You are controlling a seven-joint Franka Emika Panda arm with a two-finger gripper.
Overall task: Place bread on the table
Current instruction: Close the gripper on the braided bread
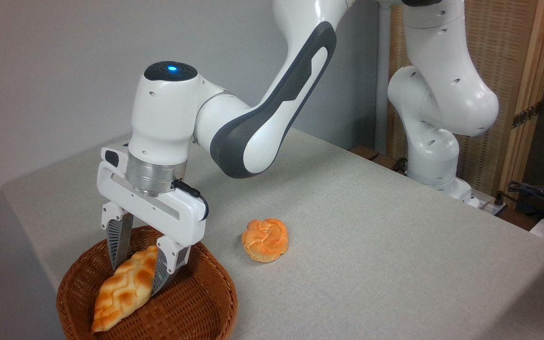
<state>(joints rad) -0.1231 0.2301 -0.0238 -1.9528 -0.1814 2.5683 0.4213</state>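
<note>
I see the table (371, 245) filling most of my view, a broad flat surface under light grey speckled cloth, with a rounded corner at the far left and its long right edge running down toward the lower right. Most of that cloth is bare: there is wide open room right of the centre and toward the near edge.

The white arm (272, 113) reaches in from its base at the far right edge and bends down over the near left corner. There the brown wicker basket (196, 302) sits close to the table's left edge, its lower rim cut off by the frame.

The bread (123, 288) is in the basket. Its long axis runs diagonally, one pointed end down at the lower left near the basket's rim, the other end up and to the right between the fingers. It looks tilted, the upper end raised; I cannot tell whether the low tip touches the wicker. It is a long braided loaf, golden yellow with browned lattice ridges.

The gripper (140, 262) points straight down into the basket, its two fingers open around the loaf's upper end, one on either side.

A small round orange knotted roll (265, 239) lies on the cloth just right of the basket, apart from it.
</note>
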